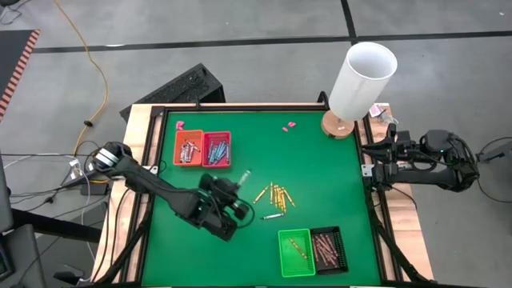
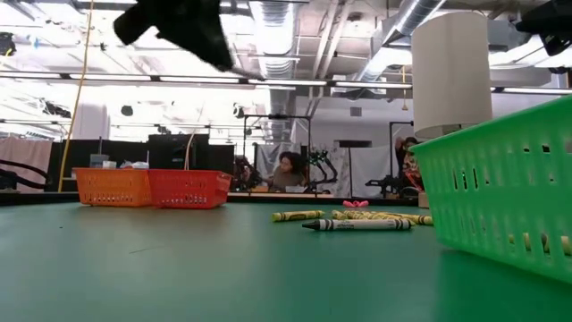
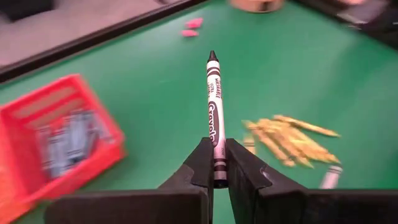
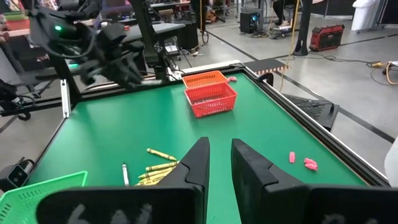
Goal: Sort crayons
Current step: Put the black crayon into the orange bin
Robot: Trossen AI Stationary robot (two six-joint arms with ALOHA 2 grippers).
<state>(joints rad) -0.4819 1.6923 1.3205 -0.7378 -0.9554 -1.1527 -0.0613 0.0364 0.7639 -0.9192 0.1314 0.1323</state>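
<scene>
The left gripper (image 3: 215, 163) hangs over the green worktop (image 1: 320, 168), its jaws clamped on a grey crayon (image 3: 214, 112) that juts forward between them. Beyond its tip lie yellow crayons (image 3: 292, 137); off to one side stands the red tray (image 3: 56, 140). The right gripper (image 4: 220, 163) waits at the worktop's edge, jaws parted and holding nothing.

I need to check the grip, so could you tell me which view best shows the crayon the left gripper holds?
The left wrist view: the crayon stands clamped between the fingers, label readable. The high view shows it tiny beyond the left gripper; the other views show nothing clear.
</scene>
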